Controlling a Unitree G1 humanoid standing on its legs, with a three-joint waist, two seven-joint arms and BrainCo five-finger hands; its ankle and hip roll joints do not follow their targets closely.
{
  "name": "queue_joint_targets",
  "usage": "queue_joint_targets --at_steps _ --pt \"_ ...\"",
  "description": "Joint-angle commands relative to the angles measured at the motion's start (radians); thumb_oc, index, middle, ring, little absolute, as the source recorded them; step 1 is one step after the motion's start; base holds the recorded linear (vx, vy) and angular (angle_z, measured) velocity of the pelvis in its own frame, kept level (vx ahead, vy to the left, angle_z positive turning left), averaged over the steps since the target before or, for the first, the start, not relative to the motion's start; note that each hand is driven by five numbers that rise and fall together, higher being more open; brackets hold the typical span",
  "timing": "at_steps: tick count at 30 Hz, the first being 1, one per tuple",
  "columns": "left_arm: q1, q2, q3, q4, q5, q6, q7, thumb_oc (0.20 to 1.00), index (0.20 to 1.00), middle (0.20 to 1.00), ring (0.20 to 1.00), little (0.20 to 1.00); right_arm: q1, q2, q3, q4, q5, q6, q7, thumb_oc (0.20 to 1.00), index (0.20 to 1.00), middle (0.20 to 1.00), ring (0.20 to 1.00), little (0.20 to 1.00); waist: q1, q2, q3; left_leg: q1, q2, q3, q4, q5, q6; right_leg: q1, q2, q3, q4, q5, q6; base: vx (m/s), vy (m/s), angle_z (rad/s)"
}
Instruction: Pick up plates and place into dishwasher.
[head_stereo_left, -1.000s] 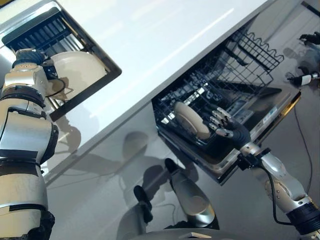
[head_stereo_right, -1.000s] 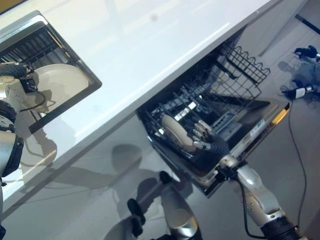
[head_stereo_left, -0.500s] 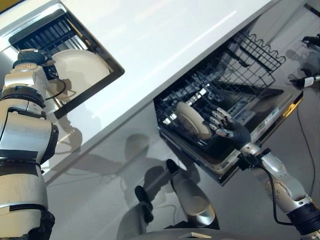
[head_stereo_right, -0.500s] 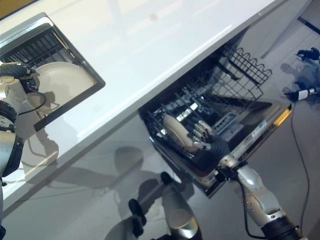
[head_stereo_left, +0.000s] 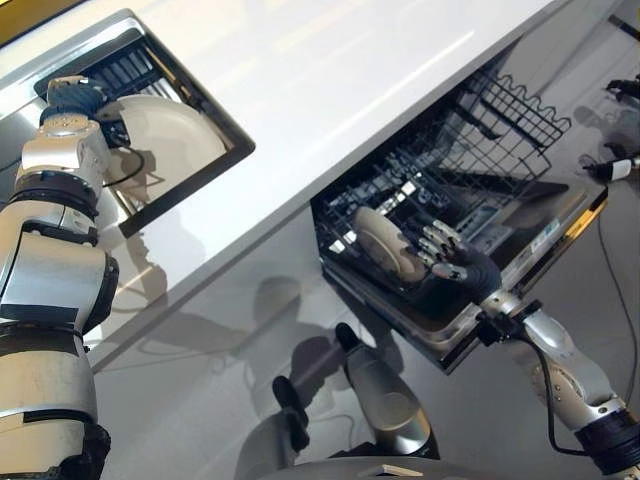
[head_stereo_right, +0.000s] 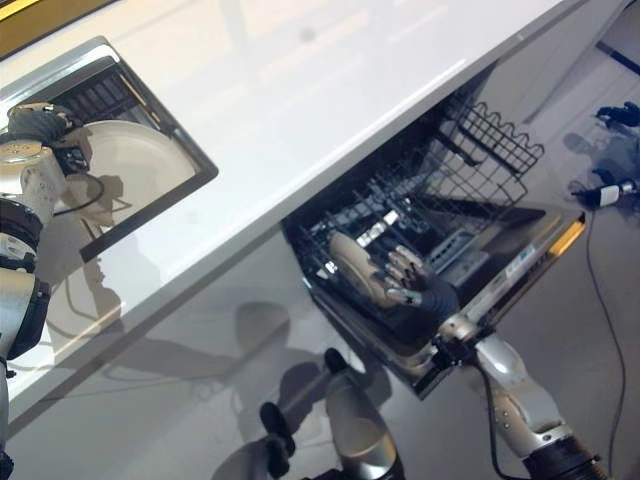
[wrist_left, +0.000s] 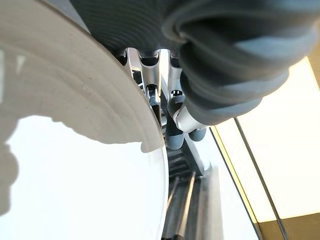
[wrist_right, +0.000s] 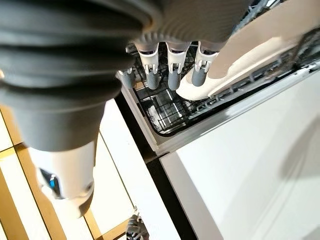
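The right hand (head_stereo_left: 455, 262) reaches into the lower black wire dishwasher rack (head_stereo_left: 440, 190), which is pulled out over the open dishwasher door (head_stereo_left: 540, 240). A round cream ceramic plate (head_stereo_left: 385, 243) stands on edge in that rack, directly in front of the right hand's fingers (wrist_right: 172, 75). In the right wrist view those fingers run nearly straight alongside the plate's back face, loosely spread, with one fingertip against the plate; whether the thumb touches it cannot be told.

The left hand (head_stereo_left: 75, 100) is up at the stainless steel sink (head_stereo_left: 205, 165) set into the white glossy desk (head_stereo_left: 330, 70). A second large cream round plate (head_stereo_left: 165, 140) lies tilted in the sink, just beside this hand's fingers (wrist_left: 150, 80). In the left wrist view the fingers are curled beside the plate's rim, with their dark tips in sight near the thumb.

A black ribbed draining rack (head_stereo_left: 125, 70) sits at the sink's far side, beyond the left hand.
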Motion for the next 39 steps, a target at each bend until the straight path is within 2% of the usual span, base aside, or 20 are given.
queue_joint_targets --at_steps 1,10,18,26,31,32,34,35,36,39 --pt "0.043 0.021 0.047 -0.139 0.031 -0.069 -0.011 0.2 0.2 0.2 0.2 0.2 0.006 0.033 -0.076 -0.054 0.011 -0.019 0.023 1.0 1.0 1.0 1.0 1.0 -0.009 -0.026 -0.042 -0.049 0.027 0.043 0.034 0.005 0.049 -0.032 -0.02 0.058 0.017 -0.042 0.062 0.05 0.016 -0.01" --pt "0.093 0.006 0.058 -0.262 0.101 -0.047 0.021 0.2 0.2 0.2 0.2 0.2 0.045 0.06 -0.091 -0.056 -0.012 -0.003 0.036 1.0 1.0 1.0 1.0 1.0 -0.005 -0.01 -0.077 -0.007 0.015 0.043 0.016 -0.002 0.055 0.01 -0.027 0.062 -0.003 -0.044 0.071 0.02 0.007 0.0" --pt "0.118 0.008 0.073 -0.28 0.112 -0.029 0.026 0.2 0.2 0.2 0.2 0.2 0.059 0.08 -0.085 -0.06 -0.01 0.014 0.03 1.0 1.0 1.0 1.0 1.0 -0.002 -0.001 -0.119 0.032 0.007 0.052 0.009 -0.019 0.061 0.048 -0.033 0.058 -0.029 -0.044 0.079 0.02 -0.015 -0.04" --pt "0.172 0.003 0.107 -0.323 0.108 -0.036 0.022 0.2 0.2 0.2 0.2 0.2 0.095 0.103 -0.092 -0.065 -0.031 0.043 0.033 1.0 1.0 1.0 1.0 1.0 -0.001 0.016 -0.174 0.081 -0.004 0.06 -0.012 -0.031 0.066 0.095 -0.035 0.07 -0.061 -0.042 0.09 0.07 -0.015 -0.06" --pt "0.217 -0.013 0.124 -0.352 0.19 0.018 0.046 0.2 0.2 0.2 0.2 0.2 0.109 0.114 -0.085 -0.062 -0.043 0.052 0.028 1.0 1.0 1.0 1.0 1.0 0.003 0.022 -0.198 0.102 -0.007 0.058 -0.018 -0.035 0.068 0.113 -0.033 0.067 -0.069 -0.041 0.093 0.07 -0.024 -0.01" --pt "0.227 -0.008 0.128 -0.346 0.192 0.059 0.046 0.2 0.2 0.2 0.2 0.2 0.117 0.115 -0.084 -0.063 -0.046 0.052 0.025 1.0 1.0 1.0 1.0 1.0 0.004 0.022 -0.204 0.105 -0.008 0.059 -0.019 -0.036 0.068 0.117 -0.035 0.065 -0.073 -0.041 0.094 0.05 -0.031 0.0" --pt "0.24 -0.005 0.135 -0.315 0.159 0.098 0.033 0.2 0.2 0.2 0.2 0.2 0.12 0.11 -0.081 -0.061 -0.046 0.055 0.02 1.0 1.0 1.0 1.0 1.0 0.002 0.023 -0.205 0.107 -0.007 0.061 -0.019 -0.036 0.068 0.116 -0.034 0.064 -0.071 -0.043 0.096 0.02 -0.015 0.0" --pt "0.25 0.0 0.142 -0.296 0.134 0.091 0.035 0.442 0.442 0.442 0.442 0.442 0.122 0.105 -0.083 -0.062 -0.041 0.057 0.016 1.0 1.0 1.0 1.0 1.0 0.001 0.024 -0.203 0.107 -0.007 0.059 -0.019 -0.035 0.068 0.114 -0.034 0.064 -0.068 -0.043 0.095 0.0 0.0 0.0" --pt "0.261 0.006 0.158 -0.272 0.091 0.088 0.041 1.0 1.0 1.0 1.0 1.0 0.127 0.101 -0.085 -0.065 -0.04 0.059 0.011 1.0 1.0 1.0 1.0 1.0 0.002 0.024 -0.2 0.106 -0.006 0.057 -0.02 -0.034 0.068 0.112 -0.035 0.061 -0.066 -0.045 0.096 0.0 -0.014 -0.06" --pt "0.275 0.004 0.195 -0.213 0.044 0.074 0.062 1.0 1.0 1.0 1.0 1.0 0.122 0.087 -0.088 -0.064 -0.039 0.06 0.012 1.0 1.0 1.0 1.0 1.0 -0.003 0.026 -0.183 0.098 -0.007 0.051 -0.014 -0.031 0.066 0.098 -0.033 0.06 -0.052 -0.047 0.093 -0.01 0.007 -0.05"
